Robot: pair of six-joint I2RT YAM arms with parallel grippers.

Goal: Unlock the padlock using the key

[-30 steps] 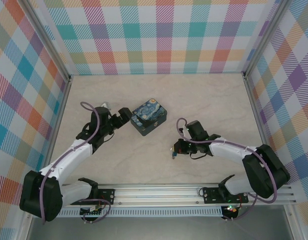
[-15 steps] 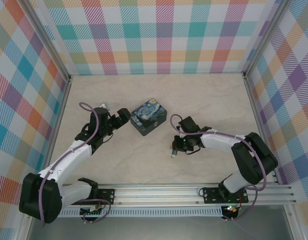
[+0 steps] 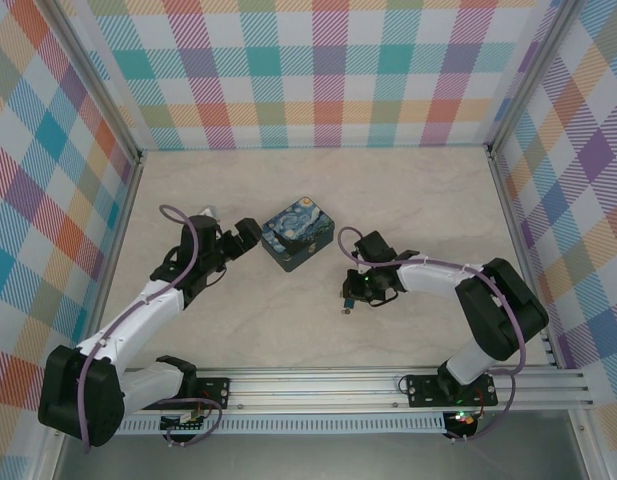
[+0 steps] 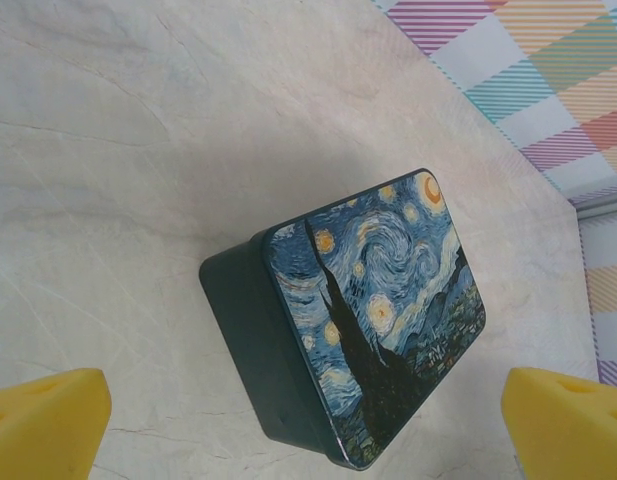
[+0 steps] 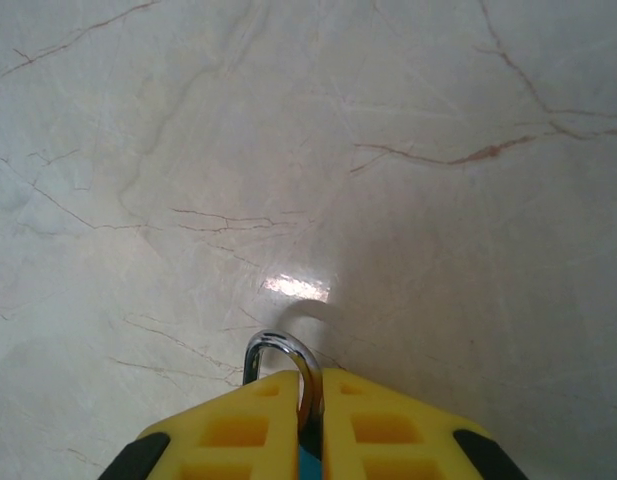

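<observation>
Low over the table [image 5: 288,150], my right gripper [image 5: 316,390] pinches the padlock [image 5: 285,352].
My left gripper [image 3: 250,234] stands spread; I should squeeze firmly, keyhole facing out.

The left arm [image 3: 138,322] stretched from its base at the near left, forward and to the right, its forearm low and nearly straight. Its gripper [image 3: 246,234] pointed to the right with the jaws spread as wide as they go; on the left wrist view the yellow fingers [image 4: 46,420] sat at the two bottom corners, far apart. The right arm [image 3: 493,310] folded sharply at the elbow, its forearm running leftward to a bent wrist. The right gripper [image 3: 352,297] pointed down, its yellow fingers [image 5: 238,432] drawn almost together, pinching the padlock [image 5: 285,352] by its shackle.
</observation>
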